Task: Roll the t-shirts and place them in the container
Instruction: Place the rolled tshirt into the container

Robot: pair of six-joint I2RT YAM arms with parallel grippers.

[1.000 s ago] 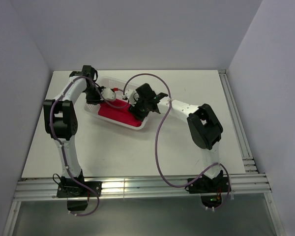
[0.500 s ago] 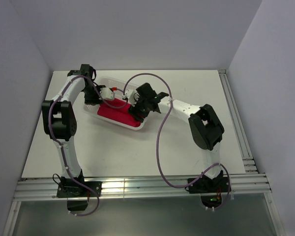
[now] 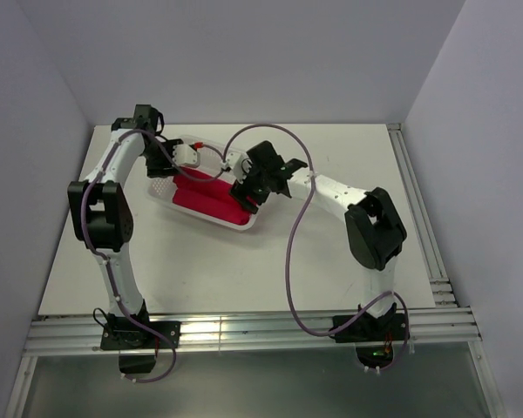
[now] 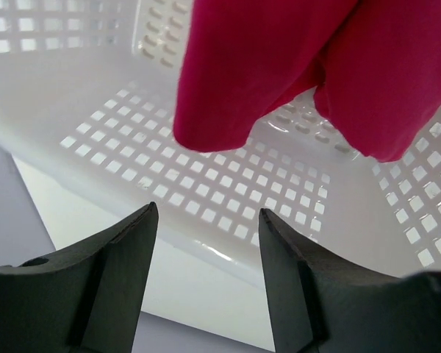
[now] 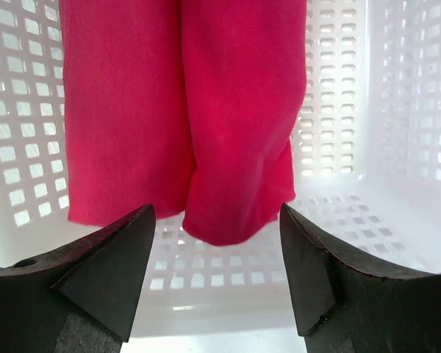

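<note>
Crimson t-shirts (image 3: 205, 198) lie bundled lengthwise inside the white basket (image 3: 164, 188), their rounded ends showing in both wrist views. Over the last second both grippers have drawn back from the cloth and spread their jaws. The left gripper (image 4: 206, 215) and the right gripper (image 5: 217, 213) now stand apart, holding nothing, with the cloth ends just ahead of them. This looks like a release, with the shirts stowed. No brand, label or writing can be read.
</note>
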